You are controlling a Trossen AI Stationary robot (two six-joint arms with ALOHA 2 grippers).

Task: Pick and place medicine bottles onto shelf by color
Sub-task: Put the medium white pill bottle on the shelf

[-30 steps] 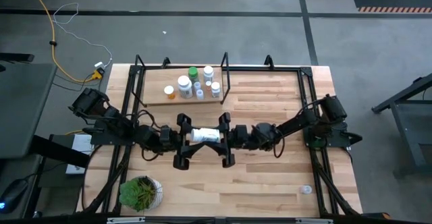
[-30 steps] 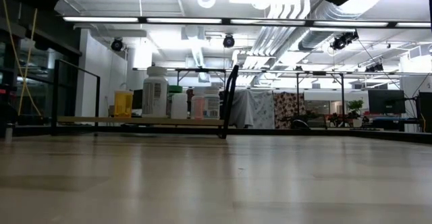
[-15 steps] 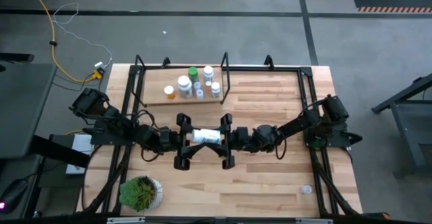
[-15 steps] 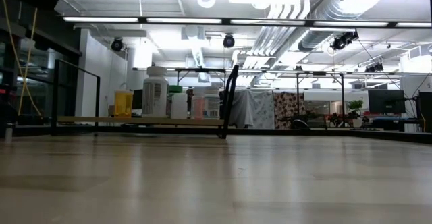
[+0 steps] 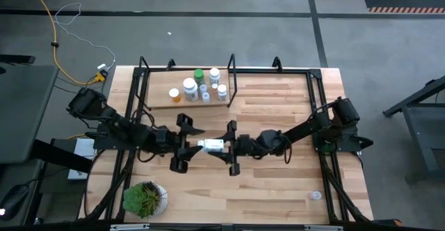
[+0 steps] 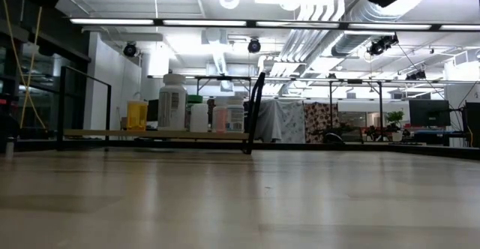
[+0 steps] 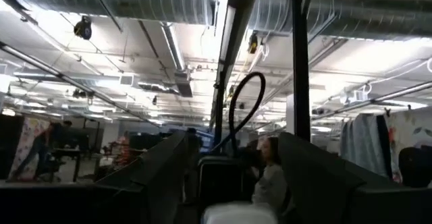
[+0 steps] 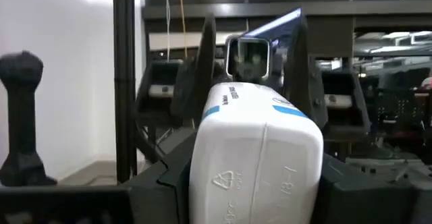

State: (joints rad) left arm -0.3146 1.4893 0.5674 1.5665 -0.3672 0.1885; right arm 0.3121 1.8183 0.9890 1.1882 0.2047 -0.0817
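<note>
Left arm extends from the table's left edge toward the centre; the left gripper is over the middle of the tabletop, fingers spread wide on either side of the cap end of a white bottle, with no visible contact. The bottle lies horizontal between the two grippers, above the table surface. In the right wrist view the white bottle shows a smooth moulded plastic base with a recycling triangle embossed on it, a blue band across the label and small dark print too fine to read. The right gripper is closed on the bottle's base end, dark fingers pressed to both flanks; its arm runs back to the table's right edge.

The shelf, a pale wood plank inside thin black metal rods, stands at the far left-centre of the table, well apart from the held bottle. On it: an orange bottle at the left, a large white bottle beside it, a green-capped bottle behind, and smaller white bottles to the right. Shelf labels are not legible. A potted plant with spiky green leaves sits at the near left corner
</note>
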